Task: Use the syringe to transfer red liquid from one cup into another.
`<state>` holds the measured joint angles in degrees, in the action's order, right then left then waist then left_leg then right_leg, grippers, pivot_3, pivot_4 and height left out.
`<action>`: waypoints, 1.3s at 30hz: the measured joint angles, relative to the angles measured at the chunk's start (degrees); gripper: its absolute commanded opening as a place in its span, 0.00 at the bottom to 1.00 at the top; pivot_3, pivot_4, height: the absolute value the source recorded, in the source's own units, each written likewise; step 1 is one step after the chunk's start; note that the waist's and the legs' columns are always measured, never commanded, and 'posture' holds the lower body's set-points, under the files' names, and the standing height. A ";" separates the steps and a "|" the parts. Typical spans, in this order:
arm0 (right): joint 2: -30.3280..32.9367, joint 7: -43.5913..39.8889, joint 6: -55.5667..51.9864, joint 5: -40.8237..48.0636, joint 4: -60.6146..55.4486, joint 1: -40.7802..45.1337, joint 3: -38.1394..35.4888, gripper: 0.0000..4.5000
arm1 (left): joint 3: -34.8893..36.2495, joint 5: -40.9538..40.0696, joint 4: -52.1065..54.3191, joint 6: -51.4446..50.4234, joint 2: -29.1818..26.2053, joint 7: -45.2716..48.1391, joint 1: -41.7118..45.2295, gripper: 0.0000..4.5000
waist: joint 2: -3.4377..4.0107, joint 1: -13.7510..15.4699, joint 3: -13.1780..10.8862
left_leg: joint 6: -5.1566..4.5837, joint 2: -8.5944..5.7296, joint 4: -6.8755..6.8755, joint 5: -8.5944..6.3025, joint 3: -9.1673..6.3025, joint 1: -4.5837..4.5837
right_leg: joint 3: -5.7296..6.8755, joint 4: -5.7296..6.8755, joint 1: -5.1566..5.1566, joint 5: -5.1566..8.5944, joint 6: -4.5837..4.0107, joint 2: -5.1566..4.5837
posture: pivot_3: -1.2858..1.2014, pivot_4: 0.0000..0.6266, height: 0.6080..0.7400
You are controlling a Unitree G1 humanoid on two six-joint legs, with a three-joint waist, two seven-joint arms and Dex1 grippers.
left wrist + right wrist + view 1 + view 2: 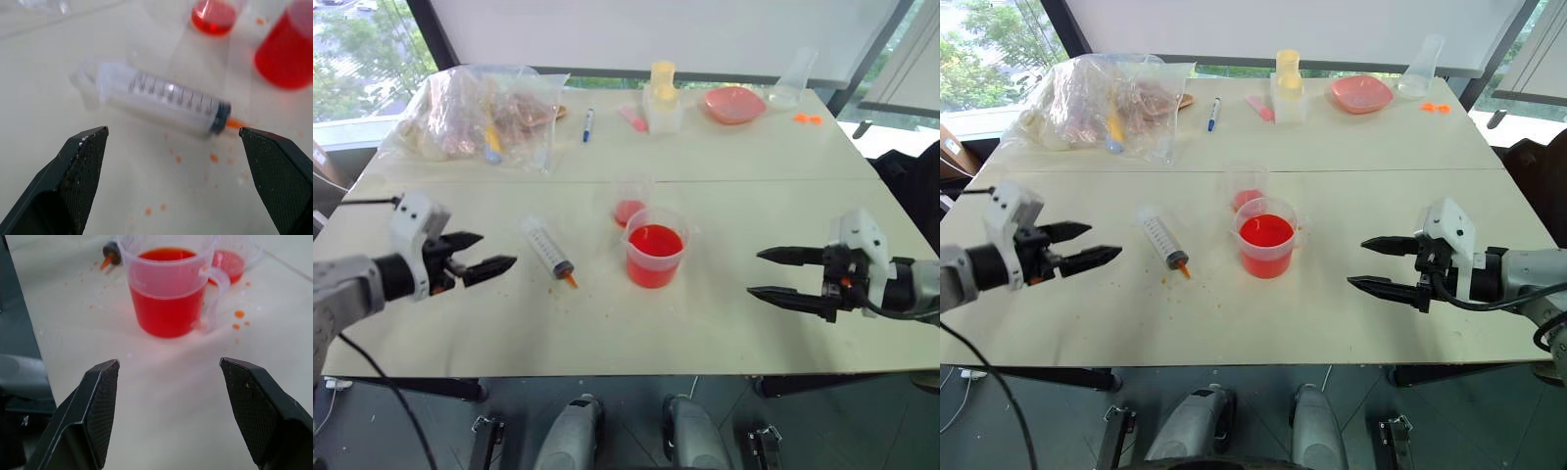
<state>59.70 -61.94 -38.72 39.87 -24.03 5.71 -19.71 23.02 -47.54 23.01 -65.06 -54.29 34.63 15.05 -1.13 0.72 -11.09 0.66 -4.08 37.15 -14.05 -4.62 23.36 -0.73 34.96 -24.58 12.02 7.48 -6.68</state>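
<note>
The syringe [549, 250] lies flat on the white table, orange tip toward the front, plunger pushed in; the left wrist view shows the syringe [161, 100] just beyond my fingers. To its right stands the wide spouted cup [656, 248], about half full of red liquid [655, 241]. Behind it is the smaller cup [629, 202] with a little red liquid at its bottom. My left gripper [478, 254] hovers open left of the syringe, empty. Open and empty too, my right gripper [775, 273] hangs to the right of the spouted cup [168, 289].
Red drops [178, 159] speckle the table near the syringe tip. At the back lie a clear plastic bag [480, 113], a blue pen [588, 123], a yellow-topped container [663, 96], a pink dish [734, 104] and a tilted flask [793, 78].
</note>
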 measured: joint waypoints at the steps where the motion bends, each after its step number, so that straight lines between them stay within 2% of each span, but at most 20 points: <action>1: 0.00 -0.03 -0.07 0.48 0.19 1.52 0.10 0.76 | -1.17 -0.64 -0.34 -3.99 0.48 -2.41 3.83 0.99 | 0.00 -0.02 0.00 | 0.00 -0.01 0.02 0.00 -0.01 -0.03 | 0.00 0.06 0.02 -0.06 0.13 0.01 | 0.52 0.24 1.00; 4: 0.22 -0.46 -0.03 2.02 0.08 7.52 0.67 0.76 | -5.10 -1.75 -5.25 -18.43 3.23 -10.07 16.68 0.99 | 0.00 -0.12 0.00 | 0.00 -0.03 0.03 0.02 -0.03 -0.07 | 0.02 0.16 0.04 -0.07 0.17 0.06 | 0.52 0.24 1.00; 6: 0.39 -1.52 0.15 2.93 -0.05 12.68 2.02 0.76 | -9.62 -5.31 -15.10 -24.81 3.72 -17.00 24.87 0.99 | -0.03 -0.40 -0.01 | 0.00 -0.03 0.05 0.02 -0.05 -0.10 | 0.02 0.23 0.04 -0.07 0.19 0.10 | 0.52 0.24 1.00; 11: 0.48 -4.23 1.11 4.24 -0.58 19.94 5.03 0.76 | -15.36 -17.69 -38.64 -26.95 3.55 -38.25 34.95 0.99 | -0.05 -1.40 -0.02 | 0.03 -0.03 -0.05 0.01 -0.17 -0.10 | 0.00 0.30 -0.03 -0.03 0.26 0.09 | 0.52 0.24 1.00; 14: -0.91 -6.28 2.52 4.27 -0.73 23.92 8.54 0.76 | -15.14 -21.16 -48.20 -26.96 7.47 -50.38 39.34 0.99 | -0.04 -1.28 -0.02 | 0.05 -0.10 -0.04 0.02 -0.17 -0.06 | -0.01 0.36 -0.09 -0.04 0.27 0.02 | 0.52 0.24 1.00; 17: -3.04 -8.31 4.18 4.21 -1.19 27.81 12.44 0.76 | -9.43 -22.37 -56.97 -26.98 16.49 -63.66 42.96 0.99 | -0.10 -0.77 -0.01 | 0.06 -0.15 0.00 0.02 -0.21 -0.02 | 0.01 0.33 -0.07 -0.07 0.33 -0.01 | 0.52 0.24 1.00; 20: -5.03 -9.45 5.73 3.64 -1.76 29.80 15.69 0.76 | -1.88 -18.73 -62.39 -26.95 24.98 -73.55 47.40 0.99 | -0.19 -0.03 0.00 | 0.13 -0.19 0.02 0.05 -0.19 0.03 | 0.01 0.28 -0.10 -0.11 0.37 -0.02 | 0.52 0.24 1.00; 25: -5.41 -10.31 7.35 1.80 -1.65 30.09 17.92 0.76 | 9.75 -11.84 -62.46 -25.82 32.31 -85.16 48.96 0.99 | -0.17 -0.08 0.02 | 0.35 -0.19 -0.01 0.17 -0.09 0.02 | -0.04 0.27 -0.14 -0.11 0.37 -0.05 | 0.52 0.24 1.00; 30: -5.75 -10.37 8.23 0.76 -1.62 30.13 18.82 0.76 | 14.63 -4.95 -58.64 -24.12 36.64 -88.55 49.03 0.99 | -0.18 -0.13 0.03 | 0.30 -0.19 0.00 0.13 -0.08 -0.03 | -0.04 0.33 -0.11 -0.13 0.36 -0.04 | 0.52 0.24 1.00; 33: -5.75 -10.29 8.37 0.12 -1.61 30.08 18.83 0.76 | 15.78 -0.94 -57.08 -23.88 37.86 -88.35 49.04 0.82 | -0.18 -0.19 0.03 | 0.28 -0.19 0.00 0.12 -0.08 -0.05 | -0.04 0.38 -0.12 -0.14 0.35 -0.02 | 0.52 0.24 1.00; 37: -5.74 -10.03 8.40 -0.41 -1.62 29.47 18.87 0.76 | 17.69 3.73 -54.58 -24.92 39.69 -86.64 49.03 0.48 | -0.18 0.01 0.03 | 0.28 -0.20 0.01 0.13 -0.09 -0.04 | -0.03 0.37 -0.10 -0.14 0.36 -0.02 | 0.52 0.24 1.00; 39: -5.75 -9.91 8.35 -0.40 -1.63 28.96 18.87 0.76 | 19.02 5.80 -53.17 -25.88 40.66 -85.70 49.07 0.34 | -0.18 0.09 0.03 | 0.29 -0.22 0.02 0.13 -0.09 -0.02 | -0.03 0.37 -0.09 -0.14 0.36 -0.04 | 0.52 0.24 1.00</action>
<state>53.96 -71.85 -30.37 39.47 -25.66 34.66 -0.84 42.04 -41.73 -30.15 -90.94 -13.63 -51.07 64.12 -1.31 0.81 -11.05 0.94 -4.30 37.17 -13.92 -4.72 23.34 -0.76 35.32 -24.68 11.88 7.84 -6.72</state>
